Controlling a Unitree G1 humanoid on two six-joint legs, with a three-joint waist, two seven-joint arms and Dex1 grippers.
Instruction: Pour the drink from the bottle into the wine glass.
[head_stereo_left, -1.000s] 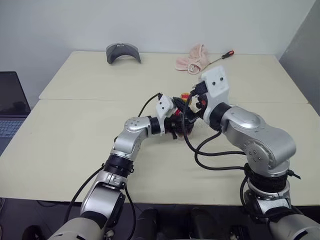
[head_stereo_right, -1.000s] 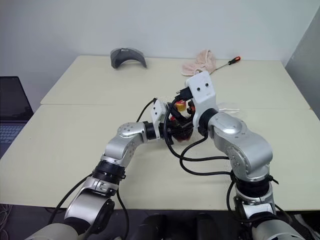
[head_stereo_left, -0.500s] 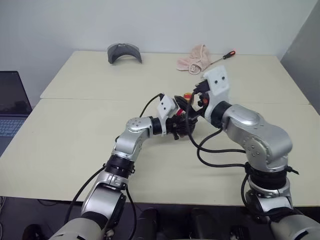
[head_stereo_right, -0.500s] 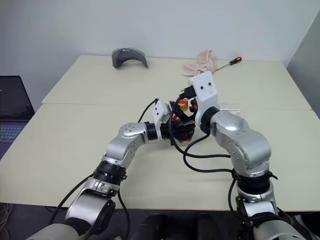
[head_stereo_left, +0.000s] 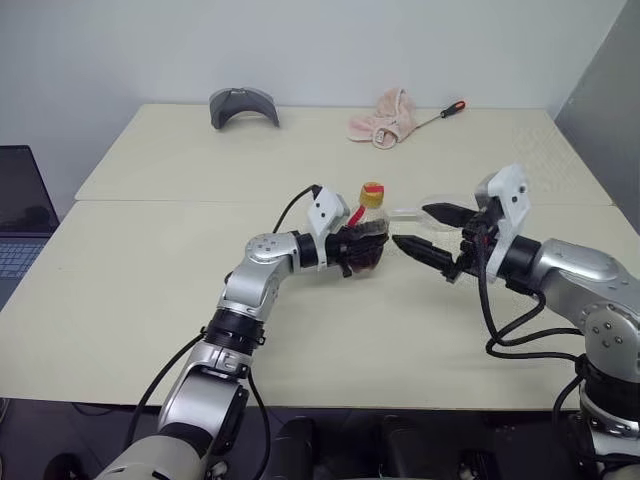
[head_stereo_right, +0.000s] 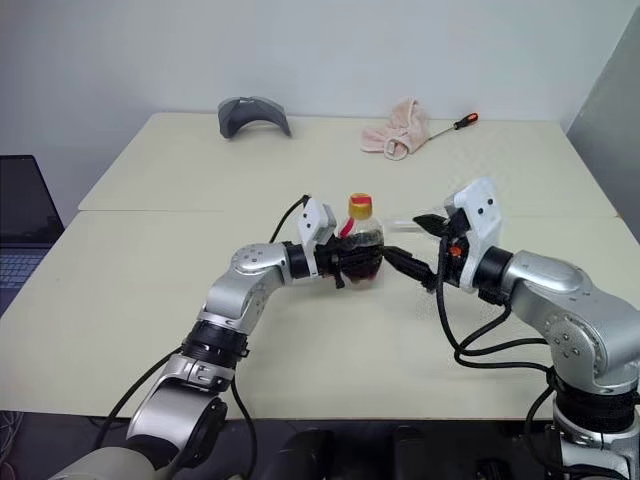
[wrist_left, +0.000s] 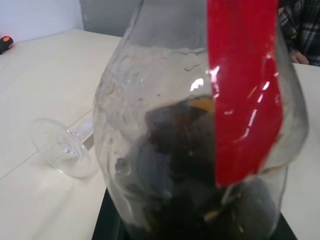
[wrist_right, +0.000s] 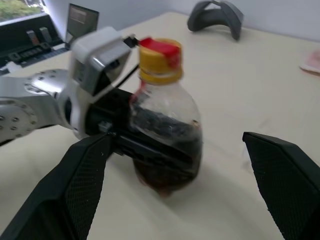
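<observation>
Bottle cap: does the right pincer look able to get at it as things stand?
Probably yes. The right pincer is open beside the bottle with nothing between them, and the cap stands clear above the left pincer clamped on the bottle's body.

An office or lab: plain tables (head_stereo_left: 150, 290), grey wall, laptop (head_stereo_left: 20, 215).

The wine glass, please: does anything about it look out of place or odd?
Yes. The wine glass lies on its side on the table, just behind the bottle, so it cannot take a pour until stood up.
</observation>
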